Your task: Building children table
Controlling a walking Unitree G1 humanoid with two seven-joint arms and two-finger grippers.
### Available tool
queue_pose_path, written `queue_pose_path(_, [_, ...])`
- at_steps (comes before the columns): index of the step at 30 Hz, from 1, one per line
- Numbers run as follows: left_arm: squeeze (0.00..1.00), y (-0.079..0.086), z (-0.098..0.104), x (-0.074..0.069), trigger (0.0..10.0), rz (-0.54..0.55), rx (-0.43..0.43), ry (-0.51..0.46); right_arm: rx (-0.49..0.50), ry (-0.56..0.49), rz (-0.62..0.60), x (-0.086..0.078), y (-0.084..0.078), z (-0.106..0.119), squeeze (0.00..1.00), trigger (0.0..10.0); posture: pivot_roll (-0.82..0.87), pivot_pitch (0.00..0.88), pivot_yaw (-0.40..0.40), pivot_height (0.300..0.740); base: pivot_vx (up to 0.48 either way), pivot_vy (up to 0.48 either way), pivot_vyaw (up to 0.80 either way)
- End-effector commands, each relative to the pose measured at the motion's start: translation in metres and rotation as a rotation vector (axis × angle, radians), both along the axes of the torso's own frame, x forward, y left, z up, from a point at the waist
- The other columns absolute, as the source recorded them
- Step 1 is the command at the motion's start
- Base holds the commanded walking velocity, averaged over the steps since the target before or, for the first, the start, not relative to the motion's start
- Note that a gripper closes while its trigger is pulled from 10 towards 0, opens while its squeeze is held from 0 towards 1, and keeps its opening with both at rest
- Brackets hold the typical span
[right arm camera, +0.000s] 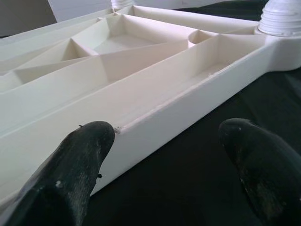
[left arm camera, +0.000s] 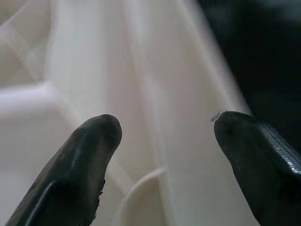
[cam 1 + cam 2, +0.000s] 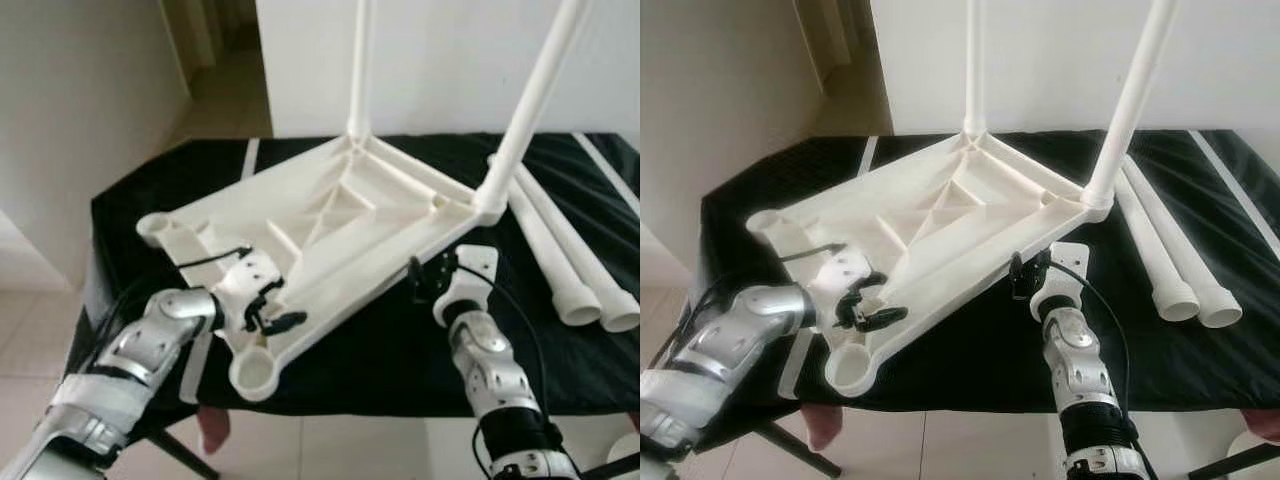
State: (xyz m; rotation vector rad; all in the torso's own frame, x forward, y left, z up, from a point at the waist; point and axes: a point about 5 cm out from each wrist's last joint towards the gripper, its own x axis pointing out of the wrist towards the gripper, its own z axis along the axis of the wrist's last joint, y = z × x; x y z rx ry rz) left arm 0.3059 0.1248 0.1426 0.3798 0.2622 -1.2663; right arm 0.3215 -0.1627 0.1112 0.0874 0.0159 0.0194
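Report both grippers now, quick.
Left gripper: open, at the tabletop rim.
Right gripper: open, at the tabletop's side edge, holding nothing.

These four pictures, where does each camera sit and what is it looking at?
Left eye: on the head, looking down at the upturned tabletop on a black cloth, both arms showing.
Right eye: beside it, same scene.
Left wrist: on that arm, along the open left claw, at the tabletop's rim.
Right wrist: along the open right claw, sharing that rim.
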Motion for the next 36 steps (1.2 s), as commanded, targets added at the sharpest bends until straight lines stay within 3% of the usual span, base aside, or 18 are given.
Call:
queue_pose_path(1, [0.0,0.018,0.01,-0.006,10.0,-0.315,0.04,0.135,-0.012,0.042,0.024,-0.004,0.003,-0.012,0.0,10.0,0.03,0.0,0.052,0.74,0.0,0.0,0.0])
queue_pose_path(2, [0.0,0.028,0.017,0.003,10.0,-0.267,0.05,0.109,-0.017,0.044,0.014,-0.005,-0.001,-0.012,0.0,10.0,0.03,0.0,0.052,0.74,0.0,0.0,0.0])
queue_pose_path(3, [0.0,0.028,0.017,0.003,10.0,-0.267,0.05,0.109,-0.017,0.044,0.014,-0.005,-0.001,-0.012,0.0,10.0,0.03,0.0,0.052,0.74,0.0,0.0,0.0])
queue_pose_path(4, [0.0,0.043,0.03,0.014,10.0,-0.198,0.045,0.084,-0.021,0.041,0.002,-0.006,-0.006,-0.013,0.0,10.0,0.02,0.0,0.051,0.74,0.0,0.0,0.0])
queue_pose_path(11, [0.0,0.063,0.05,0.029,10.0,-0.087,-0.006,0.048,-0.017,0.018,-0.024,-0.004,-0.012,-0.009,0.0,10.0,0.02,0.0,0.05,0.74,0.0,0.0,0.0])
queue_pose_path(14, [0.0,0.074,0.06,0.039,10.0,0.05,-0.036,0.022,-0.005,-0.013,-0.066,-0.002,-0.018,-0.004,0.0,10.0,0.02,0.0,0.047,0.74,0.0,0.0,0.0])
queue_pose_path(15, [0.0,0.074,0.06,0.039,10.0,0.05,-0.036,0.022,-0.005,-0.013,-0.066,-0.002,-0.018,-0.004,0.0,10.0,0.02,0.0,0.047,0.74,0.0,0.0,0.0])
queue_pose_path(19, [0.0,0.081,0.044,0.058,10.0,0.243,0.047,-0.033,-0.007,-0.019,-0.107,-0.001,-0.021,-0.002,0.0,10.0,0.01,0.0,0.043,0.74,0.0,0.0,0.0])
queue_pose_path(20, [0.0,0.081,0.044,0.058,10.0,0.243,0.047,-0.033,-0.007,-0.019,-0.107,-0.001,-0.021,-0.002,0.0,10.0,0.01,0.0,0.043,0.74,0.0,0.0,0.0])
queue_pose_path(22, [0.0,0.083,0.031,0.059,10.0,0.289,0.128,-0.043,-0.005,-0.022,-0.112,-0.001,-0.022,-0.001,0.0,10.0,0.01,0.0,0.043,0.74,0.0,0.0,0.0])
queue_pose_path(28, [0.0,0.09,0.007,0.055,10.0,0.312,0.253,-0.002,0.01,-0.028,-0.146,-0.002,-0.024,0.0,0.0,10.0,0.0,0.0,0.044,0.74,0.0,0.0,0.0])
queue_pose_path(30, [0.0,0.095,-0.008,0.052,10.0,0.338,0.351,-0.007,-0.003,-0.026,-0.205,-0.001,-0.027,0.0,0.0,10.0,0.0,0.0,0.043,0.74,0.0,0.0,0.0])
queue_pose_path(36, [0.0,0.097,-0.017,0.049,10.0,0.327,0.408,-0.001,-0.01,-0.012,-0.246,0.001,-0.028,-0.001,0.0,10.0,0.0,0.0,0.042,0.74,0.0,0.0,0.0])
